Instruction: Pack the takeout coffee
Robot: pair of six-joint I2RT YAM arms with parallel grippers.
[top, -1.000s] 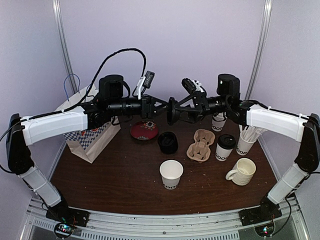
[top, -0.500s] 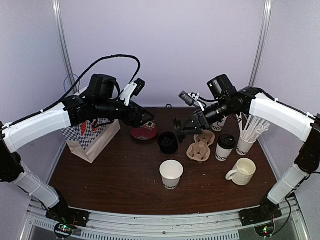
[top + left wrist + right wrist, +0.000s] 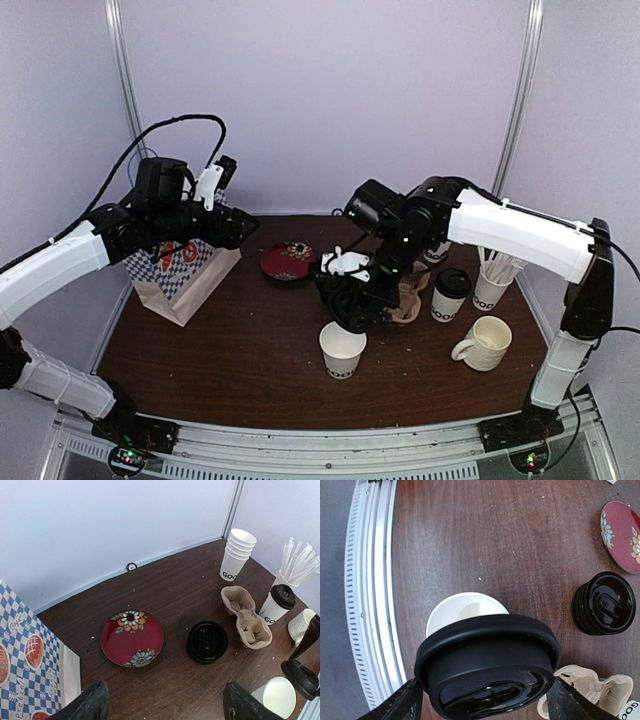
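My right gripper (image 3: 348, 303) has its jaws wide around a black dome lid (image 3: 485, 665), held tilted just above an open white paper cup (image 3: 343, 348) at the table's front middle; in the right wrist view the cup's rim (image 3: 462, 607) shows behind the lid. A lidded white cup (image 3: 451, 295) stands to the right. The brown pulp carrier (image 3: 246, 617) lies empty, half hidden by the right arm in the top view. A stack of black lids (image 3: 207, 641) sits left of it. My left gripper (image 3: 240, 228) hangs open and empty, high over the back left.
A checkered paper bag (image 3: 185, 270) lies at the left, a red flowered plate (image 3: 288, 261) behind the middle. A cream mug (image 3: 485, 343), a cup of straws (image 3: 492, 285) and a stack of lidless cups (image 3: 236, 554) stand at the right.
The right arm has swung down and forward with the lid, from high at the back to just over the open cup. The left arm has drawn back to the left, its jaws wider.
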